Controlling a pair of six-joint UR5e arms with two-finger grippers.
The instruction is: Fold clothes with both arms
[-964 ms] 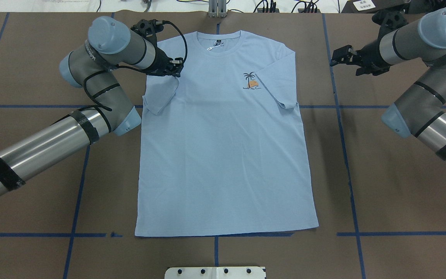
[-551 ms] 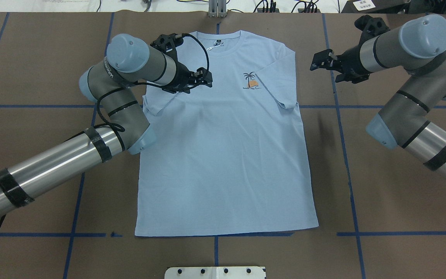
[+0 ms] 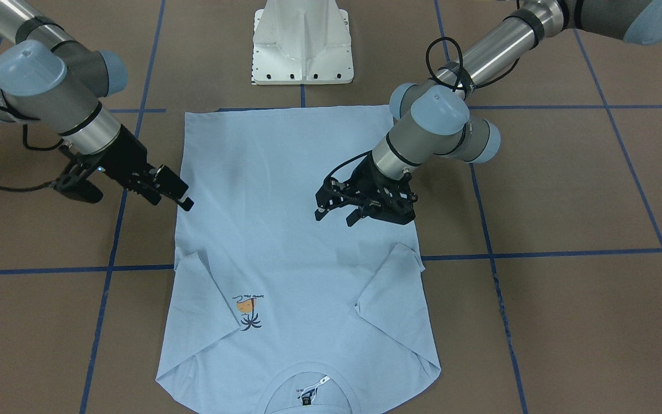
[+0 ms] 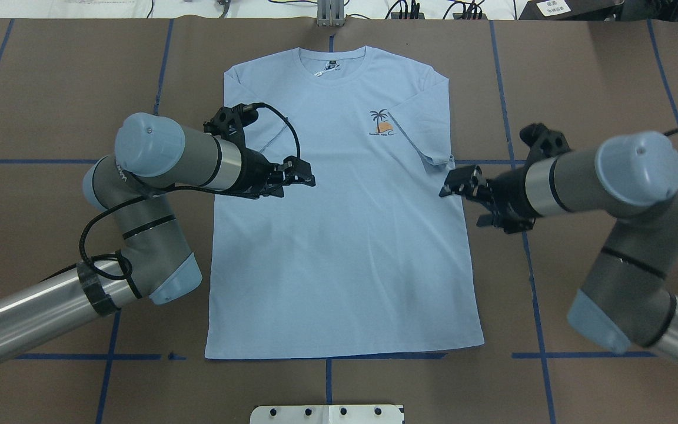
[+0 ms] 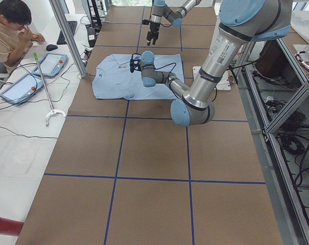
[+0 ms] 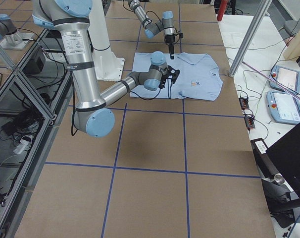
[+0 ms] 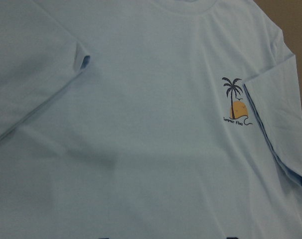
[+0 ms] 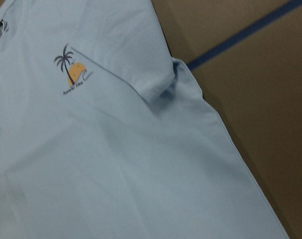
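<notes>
The shirt (image 4: 339, 247) has its sleeves (image 4: 424, 126) folded in. The left end effector (image 4: 303, 175) and right end effector (image 4: 462, 200) hover spread and empty over its sides; next, probably pinch both edges evenly.

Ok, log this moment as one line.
T-shirt: flat, sleeves folded in | left claw: open, above T-shirt | right claw: open, at T-shirt edge | held: nothing

T-shirt (image 4: 339, 247): light blue. Chest print (image 4: 381, 125): dark palm tree over an orange sun, with dark lettering below. Neck label (image 4: 331, 62): dark. Bench (image 4: 586, 76): brown, gridded with blue tape lines (image 4: 580, 355). Left arm (image 4: 168, 156) and right arm (image 4: 580, 176), 2 alike: silver tubes, grey joints, pale blue caps, black bands, black jaws. Pedestal (image 3: 302, 40): white.
</notes>
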